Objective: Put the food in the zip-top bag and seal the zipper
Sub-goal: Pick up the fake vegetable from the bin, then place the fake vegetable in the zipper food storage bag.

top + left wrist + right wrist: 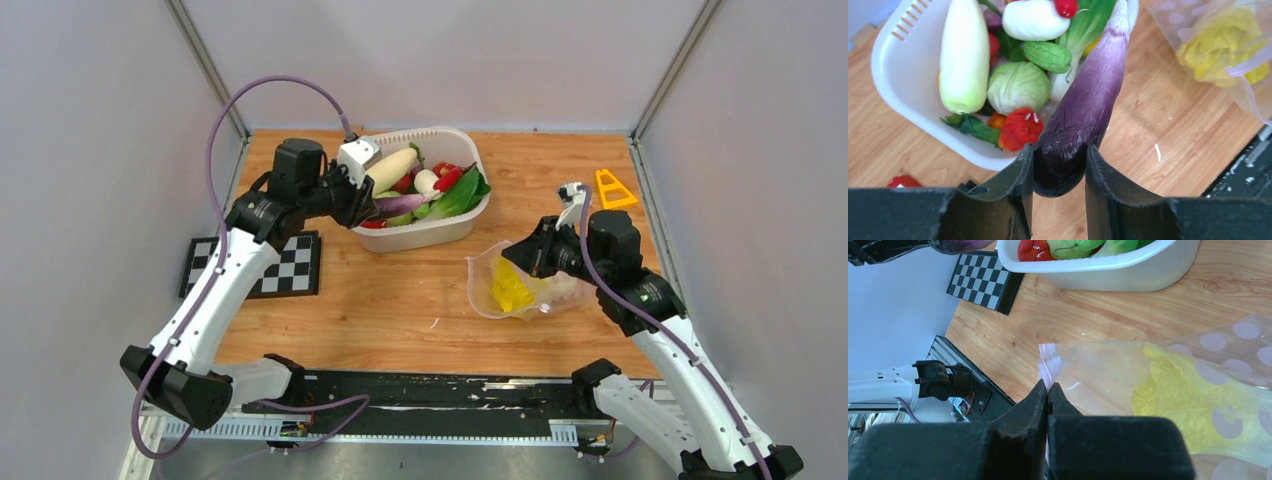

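The left gripper (1059,150) is clamped on the blunt end of a purple eggplant (1088,95), one piece of the food. Its tapered tip points away from the fingers and reaches over the rim of the white tub (893,75); whether it rests there I cannot tell. The other pieces (a white radish (964,55), a pale green cabbage (1018,86), red and green bits) sit in the tub just ahead and to the left of that gripper. The zip-top bag (1173,17) is held up above the bench (1148,130), ahead and well off to that gripper's right, with a yellow cabbage (1223,45) already inside.

The right gripper (1048,390) is pinched tight on the bag's edge, right at the pink zipper (1044,362). From above, the mouth seems to gape toward the tub.

The step in hand looks like carrying the eggplant across to the bag. It should be lifted first, so the tip clears the rim and drags no neighbours out. The hold is at one end only, so the long body may droop or swing (a smooth, unhurried path helps). It is best brought tip-first to the opening beside the right gripper, well above the bench and aimed alongside the yellow cabbage. The left gripper should let go only once most of the body is inside, since floppy film gives little support. The right gripper should hold its lip raised without tugging the bag away.
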Robot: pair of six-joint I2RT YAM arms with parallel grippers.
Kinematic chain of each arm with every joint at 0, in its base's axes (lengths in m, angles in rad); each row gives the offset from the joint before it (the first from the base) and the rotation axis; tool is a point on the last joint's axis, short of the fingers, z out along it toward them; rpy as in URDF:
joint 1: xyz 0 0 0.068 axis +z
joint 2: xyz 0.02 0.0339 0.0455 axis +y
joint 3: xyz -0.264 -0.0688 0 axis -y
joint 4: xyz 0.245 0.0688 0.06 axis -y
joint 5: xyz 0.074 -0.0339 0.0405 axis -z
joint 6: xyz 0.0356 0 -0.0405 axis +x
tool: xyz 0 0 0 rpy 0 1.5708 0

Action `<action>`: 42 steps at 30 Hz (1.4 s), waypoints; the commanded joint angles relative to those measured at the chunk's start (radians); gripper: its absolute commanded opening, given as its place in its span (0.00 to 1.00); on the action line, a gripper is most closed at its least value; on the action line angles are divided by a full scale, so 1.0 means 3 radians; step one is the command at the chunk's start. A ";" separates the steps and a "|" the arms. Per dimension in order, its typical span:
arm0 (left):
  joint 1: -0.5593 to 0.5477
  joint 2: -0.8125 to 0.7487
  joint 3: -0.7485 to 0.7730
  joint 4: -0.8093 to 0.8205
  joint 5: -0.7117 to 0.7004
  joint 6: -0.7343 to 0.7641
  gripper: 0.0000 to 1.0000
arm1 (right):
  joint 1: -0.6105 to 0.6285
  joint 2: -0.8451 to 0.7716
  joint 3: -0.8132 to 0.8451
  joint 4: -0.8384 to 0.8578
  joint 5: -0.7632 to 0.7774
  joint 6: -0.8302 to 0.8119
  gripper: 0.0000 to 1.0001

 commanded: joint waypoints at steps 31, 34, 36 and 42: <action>-0.1919 -0.0523 -0.0852 0.0989 -0.0436 -0.1658 0.15 | -0.0008 -0.0045 -0.0107 0.0418 0.0026 0.0222 0.00; -0.2075 -0.0370 -0.0715 0.0842 -0.0648 -0.1621 0.16 | -0.0003 -0.0057 -0.0121 0.0420 0.0023 0.0235 0.00; -0.2164 -0.0289 -0.0656 0.0822 -0.0775 -0.1642 0.16 | -0.0004 -0.0058 -0.0119 0.0414 0.0005 0.0238 0.00; -0.2396 0.0022 -0.0474 0.0899 -0.0950 -0.1734 0.17 | -0.0004 -0.0067 -0.0130 0.0427 -0.0030 0.0259 0.00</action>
